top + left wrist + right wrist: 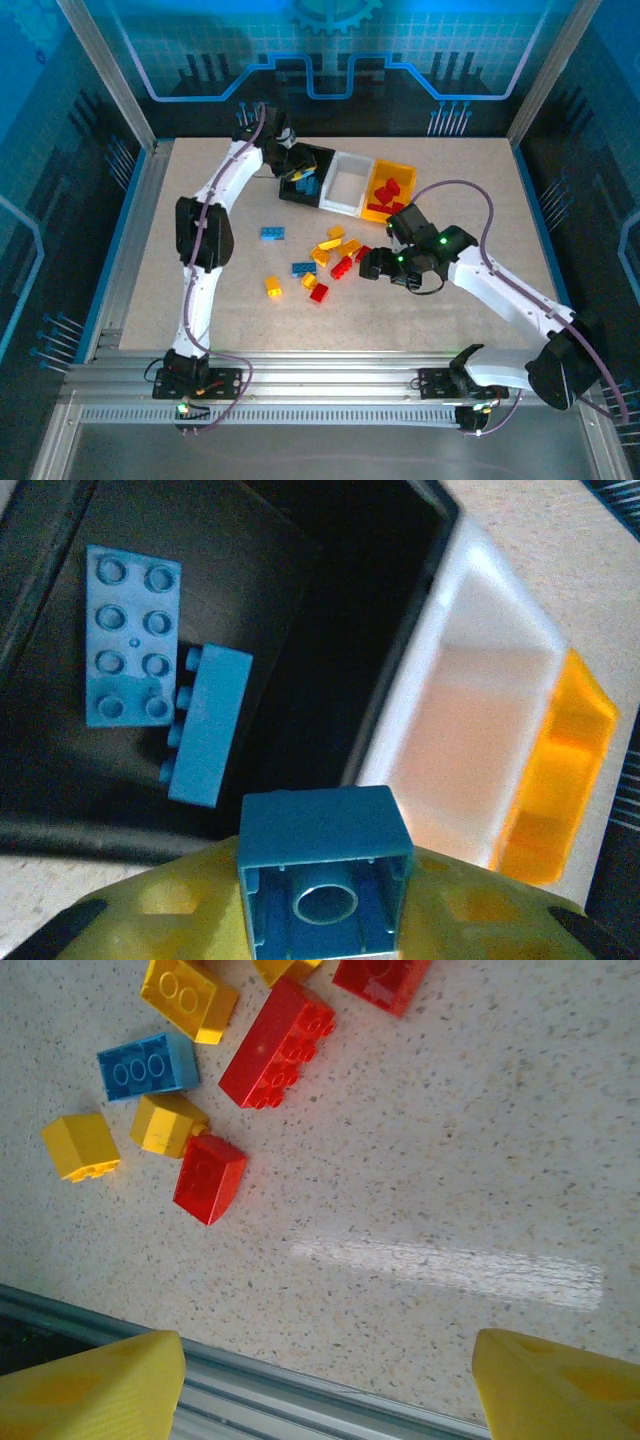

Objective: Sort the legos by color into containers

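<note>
My left gripper [325, 905] is shut on a small blue lego [322, 865], hollow underside toward the camera, over the near rim of the black container [330, 600]. Two blue legos [130, 635] lie in that container, one flat and one on its side [207, 723]. The white container [480, 720] and yellow-orange container [560, 770] adjoin it. From above, the left gripper [297, 170] hovers at the black container [322, 160]; red legos [388, 190] lie in the yellow-orange one. My right gripper [372, 262] stands open beside the loose pile. Its fingers [90, 1390] hold nothing.
Loose legos on the table: three red [208, 1178], one blue [148, 1065], several yellow [80, 1145]. A lone blue brick [272, 233] lies further left. A metal rail [300, 1385] runs along the near table edge.
</note>
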